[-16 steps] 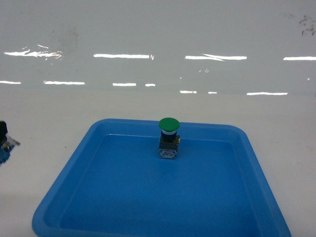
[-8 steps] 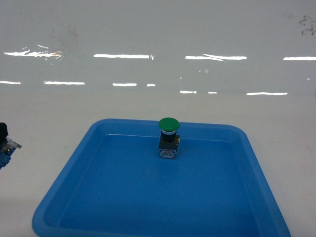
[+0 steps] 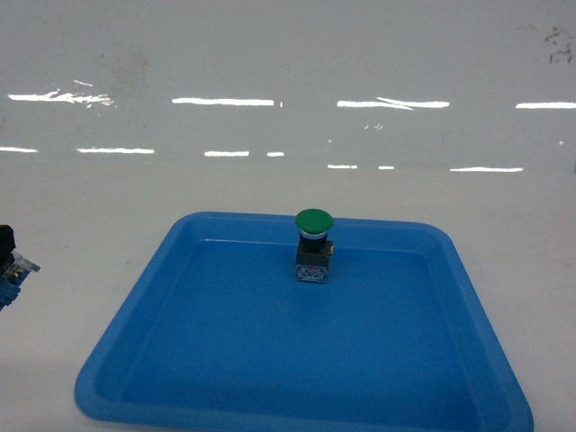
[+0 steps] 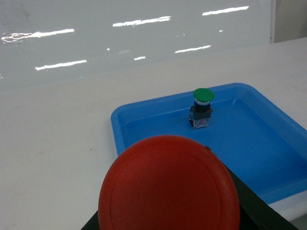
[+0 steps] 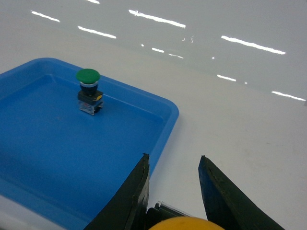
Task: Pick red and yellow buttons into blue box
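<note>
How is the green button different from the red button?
The green button has a green cap; the red button has a red one. The green button stands upright in the shallow blue tray, far from the left wrist camera, while the red button sits right below that camera, outside the tray, filling the near view. The green button's body shows; the red button's is hidden. Both have round, domed caps.

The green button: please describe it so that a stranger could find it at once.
Find the shallow blue tray on the white table. The green button stands upright alone inside, near the far rim. The other caps seen, red and yellow, sit at the wrist cameras.
</note>
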Tool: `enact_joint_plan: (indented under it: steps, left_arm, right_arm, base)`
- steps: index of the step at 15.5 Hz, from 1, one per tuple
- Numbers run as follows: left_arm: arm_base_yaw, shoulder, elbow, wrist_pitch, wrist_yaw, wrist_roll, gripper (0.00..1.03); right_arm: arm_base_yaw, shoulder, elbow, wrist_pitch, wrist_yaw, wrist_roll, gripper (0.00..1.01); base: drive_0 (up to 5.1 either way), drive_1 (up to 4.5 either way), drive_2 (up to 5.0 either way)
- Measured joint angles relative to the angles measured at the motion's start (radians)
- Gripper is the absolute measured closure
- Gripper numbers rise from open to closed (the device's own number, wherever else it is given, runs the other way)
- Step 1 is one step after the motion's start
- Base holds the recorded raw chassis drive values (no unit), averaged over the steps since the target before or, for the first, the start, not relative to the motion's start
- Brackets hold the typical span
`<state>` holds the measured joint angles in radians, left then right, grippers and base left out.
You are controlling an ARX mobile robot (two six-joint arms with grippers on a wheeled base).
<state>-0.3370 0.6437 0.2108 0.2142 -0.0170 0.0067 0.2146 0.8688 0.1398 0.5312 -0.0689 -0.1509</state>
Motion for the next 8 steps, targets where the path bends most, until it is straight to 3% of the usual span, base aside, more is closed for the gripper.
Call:
enact_joint_plan:
  steps: [8]
  left_arm:
    - [0.000, -0.003, 0.000, 0.003, -0.002, 0.000, 0.70]
  right_arm:
    - [0.000, 0.000, 0.000, 0.000, -0.006, 0.000, 0.72]
  base:
    - [0.0, 0.00, 0.0]
